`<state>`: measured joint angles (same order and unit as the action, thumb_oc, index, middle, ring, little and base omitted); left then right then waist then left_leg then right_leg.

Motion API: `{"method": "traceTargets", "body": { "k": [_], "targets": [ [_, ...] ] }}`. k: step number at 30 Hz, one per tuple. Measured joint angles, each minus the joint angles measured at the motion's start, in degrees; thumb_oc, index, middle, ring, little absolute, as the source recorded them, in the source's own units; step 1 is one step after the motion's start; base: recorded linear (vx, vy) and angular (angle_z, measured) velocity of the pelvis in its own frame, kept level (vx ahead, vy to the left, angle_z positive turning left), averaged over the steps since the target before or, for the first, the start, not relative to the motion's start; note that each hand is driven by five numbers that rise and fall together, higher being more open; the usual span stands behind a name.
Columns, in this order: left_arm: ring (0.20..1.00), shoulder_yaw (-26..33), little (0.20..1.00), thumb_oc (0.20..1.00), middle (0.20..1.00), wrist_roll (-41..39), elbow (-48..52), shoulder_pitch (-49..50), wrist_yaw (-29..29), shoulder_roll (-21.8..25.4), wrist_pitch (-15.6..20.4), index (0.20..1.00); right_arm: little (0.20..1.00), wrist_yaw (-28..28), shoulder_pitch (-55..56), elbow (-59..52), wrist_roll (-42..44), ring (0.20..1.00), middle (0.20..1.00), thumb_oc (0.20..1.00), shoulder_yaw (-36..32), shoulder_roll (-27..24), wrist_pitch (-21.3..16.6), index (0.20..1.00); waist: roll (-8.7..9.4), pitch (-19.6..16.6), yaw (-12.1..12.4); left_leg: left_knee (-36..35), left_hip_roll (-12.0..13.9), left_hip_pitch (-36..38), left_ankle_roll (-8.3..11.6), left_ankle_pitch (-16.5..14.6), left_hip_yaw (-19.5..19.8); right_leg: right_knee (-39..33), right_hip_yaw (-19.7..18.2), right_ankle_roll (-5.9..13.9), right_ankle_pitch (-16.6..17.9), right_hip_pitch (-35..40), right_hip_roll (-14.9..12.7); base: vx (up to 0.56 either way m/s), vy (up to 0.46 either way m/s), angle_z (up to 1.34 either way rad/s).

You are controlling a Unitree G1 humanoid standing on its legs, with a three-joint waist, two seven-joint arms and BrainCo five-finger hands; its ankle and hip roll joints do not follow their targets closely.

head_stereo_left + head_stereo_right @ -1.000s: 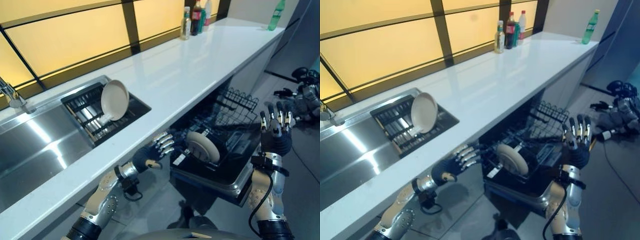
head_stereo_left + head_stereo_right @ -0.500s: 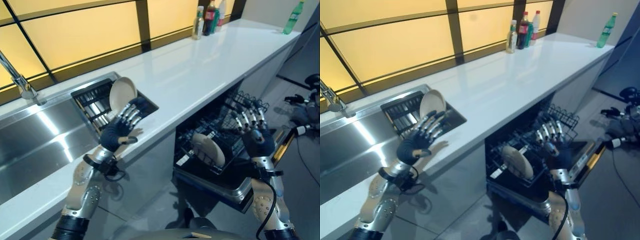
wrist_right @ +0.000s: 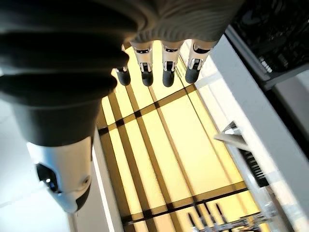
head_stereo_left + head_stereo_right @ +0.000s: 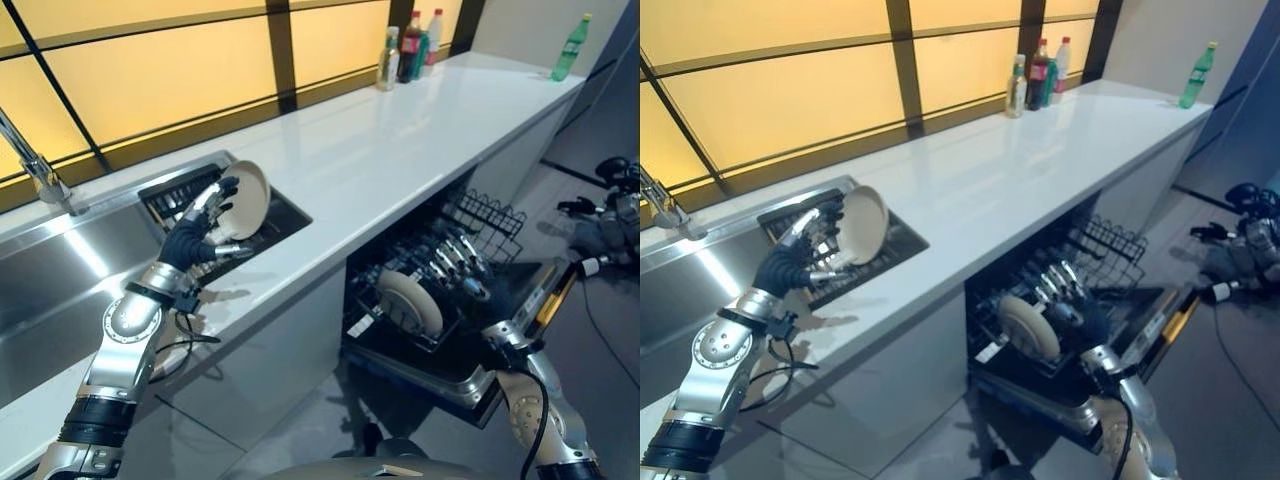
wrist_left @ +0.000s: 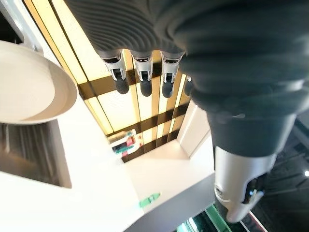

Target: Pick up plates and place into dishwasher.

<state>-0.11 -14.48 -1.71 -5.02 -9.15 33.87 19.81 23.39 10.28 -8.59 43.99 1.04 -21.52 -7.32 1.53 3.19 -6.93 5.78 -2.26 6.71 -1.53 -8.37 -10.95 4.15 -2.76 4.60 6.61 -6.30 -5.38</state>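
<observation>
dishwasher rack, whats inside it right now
One pale plate stands on edge in the rack, with the right hand open just behind it. The rack's front part under the counter is dark; whatever else sits there can't be made out.

No text or label can be read.

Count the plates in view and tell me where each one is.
2. One plate stands on edge in the sink rack, with the left hand right beside it. The other plate stands in the dishwasher rack, near the right hand. The rack could hide others.
</observation>
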Motion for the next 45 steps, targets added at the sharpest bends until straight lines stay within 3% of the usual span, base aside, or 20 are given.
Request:
{"method": "traceTargets", "body": {
  "k": [6, 10, 12, 18, 22, 24, 26, 28, 30, 33, 34, 40, 45],
  "targets": [
    [1.000, -1.68, 1.000, 1.000, 1.000, 16.49, -1.48, -1.92, 8.74, 0.39, 0.76, 1.000, 1.000, -3.96, -5.96, 0.04, -1.78, 1.000, 1.000, 1.000, 3.18, -2.17, -1.46, 1.000, -0.30, 0.00, 1.41, 0.81, -0.05, -0.52, 0.05, 0.03, 3.05, 0.44, 1.07, -0.24, -0.57, 0.72, -0.37, 0.02, 0.052, 0.19],
    [1.000, -6.39, 1.000, 1.000, 1.000, 26.45, -2.54, -5.52, 13.21, 5.20, 0.66, 1.000, 1.000, -3.97, -6.51, 0.34, -1.66, 1.000, 1.000, 1.000, 5.14, -3.01, -1.44, 1.000, -0.61, -0.11, 1.95, 0.86, -0.08, -0.62, 0.33, 0.35, 7.58, 1.82, 1.78, -0.01, -2.73, 2.17, -0.54, 0.04, 0.024, 0.56],
    [1.000, -8.37, 1.000, 1.000, 1.000, 29.57, -2.54, -7.41, 14.25, 6.55, 0.11, 1.000, 1.000, -4.10, -6.92, 0.61, -1.56, 1.000, 1.000, 1.000, 6.06, -3.75, -1.44, 1.000, -1.13, -0.47, 3.26, 0.96, -0.04, -1.22, 0.45, 0.46, 9.05, 2.42, 1.86, -0.13, -3.38, 2.12, -0.57, 0.04, 0.006, 0.43],
    [1.000, -16.47, 1.000, 1.000, 1.000, 31.98, -3.46, -13.73, 15.47, 8.62, -3.20, 1.000, 1.000, -6.18, -9.34, 2.51, -1.50, 1.000, 1.000, 1.000, 7.47, -4.08, -1.39, 1.000, -1.46, -0.82, 3.37, 0.89, -0.22, -2.60, 1.21, 1.92, 15.13, 4.09, 1.33, 0.04, -6.13, 2.66, -0.40, 0.02, 0.016, 0.55],
    [1.000, -18.31, 1.000, 1.000, 1.000, 35.10, -3.94, -15.30, 15.78, 8.95, -3.86, 1.000, 1.000, -7.47, -10.89, 3.03, -1.55, 1.000, 1.000, 1.000, 8.67, -3.96, -1.35, 1.000, -1.52, -0.83, 3.06, 0.83, 0.22, -2.85, 1.50, 2.08, 14.48, 4.08, 2.62, -0.16, -6.49, 3.15, -0.47, -0.01, 0.059, 0.20],
    [1.000, -20.95, 1.000, 1.000, 1.000, 38.46, -3.94, -18.24, 15.84, 8.97, -3.60, 1.000, 1.000, -7.94, -10.38, 3.03, -1.59, 1.000, 1.000, 1.000, 8.45, -4.01, -1.54, 1.000, -1.41, -0.81, 0.56, 1.73, 0.90, -4.09, 1.29, 2.32, 9.13, 4.43, 5.94, 0.28, -7.25, 3.83, -1.81, -0.02, 0.103, 0.73],
    [1.000, -23.98, 1.000, 1.000, 1.000, 42.48, -4.61, -21.54, 16.51, 10.02, -2.95, 1.000, 1.000, -7.88, -10.53, 3.04, -1.55, 1.000, 1.000, 1.000, 8.63, -3.99, -1.42, 1.000, -1.42, -0.78, 0.29, 1.80, 0.27, -4.11, 1.03, 2.40, 8.15, 6.48, 5.55, 0.60, -8.01, 2.74, -2.35, 0.01, 0.101, 0.17],
    [1.000, -28.96, 1.000, 1.000, 1.000, 46.39, -6.77, -26.32, 17.30, 12.51, -2.65, 1.000, 1.000, -7.73, -10.57, 3.00, -1.46, 1.000, 1.000, 1.000, 8.63, -4.05, -1.41, 1.000, -1.48, -0.62, -0.63, 1.80, -0.13, -4.09, 0.18, 2.22, 8.21, 11.15, 4.04, 1.40, -8.70, 0.52, -2.81, 0.07, 0.024, -0.05],
    [1.000, -32.28, 1.000, 1.000, 1.000, 49.49, -8.36, -29.52, 17.76, 14.16, -2.10, 1.000, 1.000, -7.66, -10.36, 3.01, -1.01, 1.000, 1.000, 1.000, 8.69, -4.29, -1.24, 1.000, -1.73, -0.21, -2.13, 1.87, -0.37, -3.66, -0.31, 2.19, 8.87, 16.70, -0.57, 1.73, -8.92, -1.71, -2.45, 0.12, -0.068, 0.10],
    [1.000, -37.52, 1.000, 1.000, 1.000, 52.93, -8.18, -34.43, 18.72, 16.81, -1.96, 1.000, 1.000, -6.25, -8.61, 2.73, 0.54, 1.000, 1.000, 1.000, 8.57, -4.95, -1.14, 1.000, 0.20, -0.87, -4.77, 1.92, -1.51, -3.85, 0.08, 1.99, 9.36, 11.01, -5.50, 2.09, -10.84, 0.18, -1.56, 0.08, -0.108, 0.09],
    [1.000, -38.30, 1.000, 1.000, 1.000, 53.88, -8.27, -35.38, 19.39, 17.49, -2.03, 1.000, 1.000, -5.46, -8.34, 2.62, 1.46, 1.000, 1.000, 1.000, 8.43, -5.45, -1.09, 1.000, -0.14, -0.61, -5.70, 2.89, -1.14, -4.83, 0.36, 1.84, 9.87, 10.84, -6.34, 2.38, -10.79, 0.17, -0.92, 0.05, -0.129, 0.19],
    [1.000, -41.93, 1.000, 1.000, 1.000, 58.92, -8.75, -40.43, 20.40, 18.29, -2.97, 1.000, 1.000, -3.33, -8.09, 2.61, 4.04, 1.000, 1.000, 1.000, 6.69, -8.57, 0.29, 1.000, -1.35, 1.00, -6.60, 3.62, 1.77, -5.59, 2.27, 1.33, 9.38, 9.38, -5.96, 0.49, -10.35, 0.19, 1.84, 0.09, -0.060, -0.03],
    [1.000, -45.10, 1.000, 1.000, 1.000, 65.49, -9.53, -45.58, 20.44, 18.93, -4.04, 1.000, 1.000, -3.41, -7.80, 2.63, 4.04, 1.000, 1.000, 1.000, 6.71, -8.48, 1.14, 1.000, -1.51, 0.96, -7.03, 2.76, 2.17, -5.37, 2.84, 1.58, 9.36, 9.31, -5.36, -0.23, -10.27, 0.25, 2.26, 0.10, -0.009, 0.02]
  ]
}}
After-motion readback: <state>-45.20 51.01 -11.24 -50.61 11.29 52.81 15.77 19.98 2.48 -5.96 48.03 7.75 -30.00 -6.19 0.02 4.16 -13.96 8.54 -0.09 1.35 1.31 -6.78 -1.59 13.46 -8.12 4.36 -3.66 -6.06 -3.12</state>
